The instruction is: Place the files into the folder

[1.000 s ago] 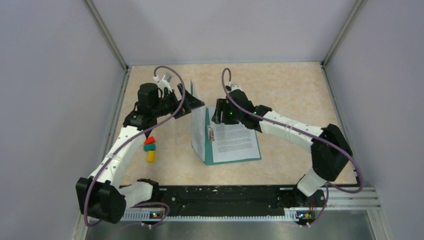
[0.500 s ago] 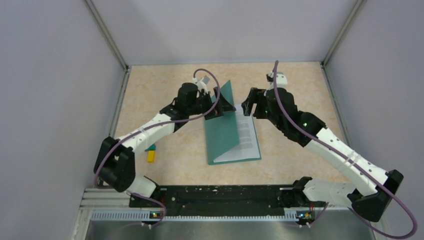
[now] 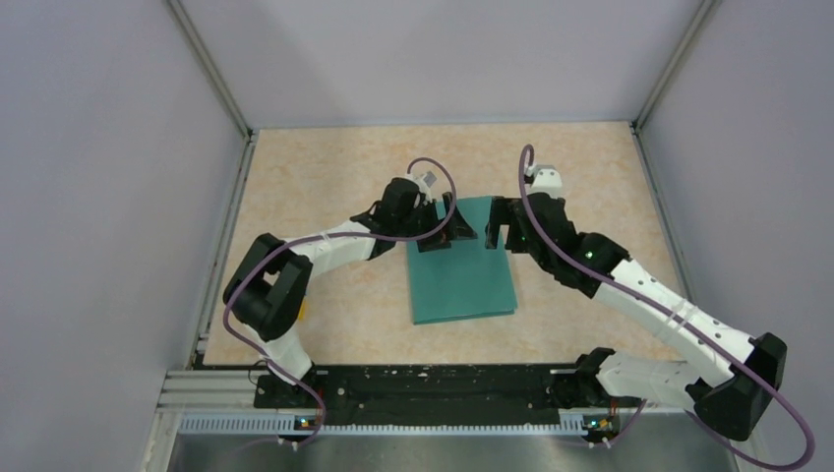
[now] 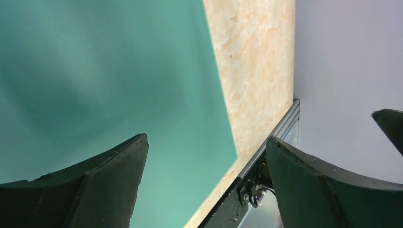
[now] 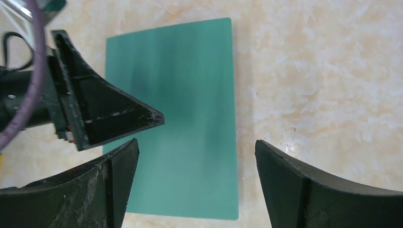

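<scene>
The folder [image 3: 460, 264] is seen lying closed and flat at the middle of the table [image 3: 325, 167]. No files are visible, so they are judged to be shut inside and the task to be at its last step. The left gripper [image 3: 447, 239] and right gripper [image 3: 500, 224] are held over its far edge, jaws spread wide with nothing gripped, so only a clean lift away is judged to be needed, and no brand, label or writing can be read.

the teal folder [image 4: 109, 80] fills the view from 7 to 12 o'clock, lying flat on the beige tabletop [image 4: 252, 66] seen toward 1 o'clock. the left hand [image 4: 206, 142] has its dark fingers [image 4: 109, 185] spread wide at 6 o'clock.
</scene>
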`<action>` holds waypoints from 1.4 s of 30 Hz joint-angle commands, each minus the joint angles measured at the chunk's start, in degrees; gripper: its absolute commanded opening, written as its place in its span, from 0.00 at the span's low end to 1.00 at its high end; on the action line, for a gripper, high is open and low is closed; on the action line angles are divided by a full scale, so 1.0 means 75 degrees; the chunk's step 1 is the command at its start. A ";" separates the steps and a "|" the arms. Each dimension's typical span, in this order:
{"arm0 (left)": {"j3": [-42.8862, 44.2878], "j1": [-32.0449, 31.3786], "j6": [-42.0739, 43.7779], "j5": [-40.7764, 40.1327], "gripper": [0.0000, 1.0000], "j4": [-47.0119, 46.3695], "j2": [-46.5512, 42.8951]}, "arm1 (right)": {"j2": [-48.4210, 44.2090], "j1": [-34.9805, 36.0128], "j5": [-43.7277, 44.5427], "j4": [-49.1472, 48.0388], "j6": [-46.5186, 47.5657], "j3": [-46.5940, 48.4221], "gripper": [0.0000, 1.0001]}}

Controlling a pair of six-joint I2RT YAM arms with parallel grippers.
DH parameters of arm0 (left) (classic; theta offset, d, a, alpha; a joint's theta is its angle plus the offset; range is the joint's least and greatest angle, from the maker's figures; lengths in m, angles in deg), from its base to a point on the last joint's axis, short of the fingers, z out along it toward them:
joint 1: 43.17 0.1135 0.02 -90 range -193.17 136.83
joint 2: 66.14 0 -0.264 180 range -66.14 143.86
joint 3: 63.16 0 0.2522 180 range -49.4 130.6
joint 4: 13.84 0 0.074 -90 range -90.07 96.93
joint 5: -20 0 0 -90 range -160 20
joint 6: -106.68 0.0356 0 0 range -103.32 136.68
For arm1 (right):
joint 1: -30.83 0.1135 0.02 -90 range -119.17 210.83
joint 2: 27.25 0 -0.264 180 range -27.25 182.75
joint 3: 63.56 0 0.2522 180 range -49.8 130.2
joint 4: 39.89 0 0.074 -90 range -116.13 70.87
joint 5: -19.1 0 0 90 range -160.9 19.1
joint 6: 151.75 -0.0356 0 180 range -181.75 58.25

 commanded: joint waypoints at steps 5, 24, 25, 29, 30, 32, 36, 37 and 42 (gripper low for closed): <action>-0.0088 0.0014 0.0886 -0.0957 0.98 0.0768 -0.0166 | 0.0344 -0.0345 -0.0602 -0.0738 -0.0301 -0.0782 0.94; -0.0164 0.0013 0.2050 -0.4314 0.98 0.3975 -0.3025 | 0.0326 -0.0634 -0.0656 -0.1565 -0.0950 -0.1371 0.99; -0.0176 0.0008 0.2077 -0.4363 0.98 0.4053 -0.3170 | 0.0226 -0.0632 -0.0565 -0.1572 -0.0992 -0.1390 0.99; -0.0324 0.0011 0.2152 -0.4728 0.98 0.4139 -0.3835 | -0.0147 -0.0645 -0.0350 -0.1578 -0.1001 -0.1433 0.99; -0.0360 0.0012 0.2170 -0.4835 0.98 0.4124 -0.3938 | -0.0208 -0.0640 -0.0326 -0.1563 -0.0976 -0.1434 0.99; -0.0348 0.0008 0.2125 -0.5011 0.98 0.4234 -0.4030 | -0.0309 -0.0637 -0.0254 -0.1471 -0.0956 -0.1384 0.99; -0.0289 0.0005 0.2090 -0.5134 0.98 0.4455 -0.4023 | -0.0397 -0.0639 -0.0191 -0.1372 -0.0931 -0.1371 0.99; -0.0299 0.0013 0.2089 -0.5177 0.98 0.4473 -0.4021 | -0.0427 -0.0639 -0.0192 -0.1385 -0.0935 -0.1391 0.99; -0.0292 0.0013 0.2022 -0.5309 0.98 0.4570 -0.4027 | -0.0460 -0.0643 -0.0212 -0.1389 -0.0958 -0.1444 0.99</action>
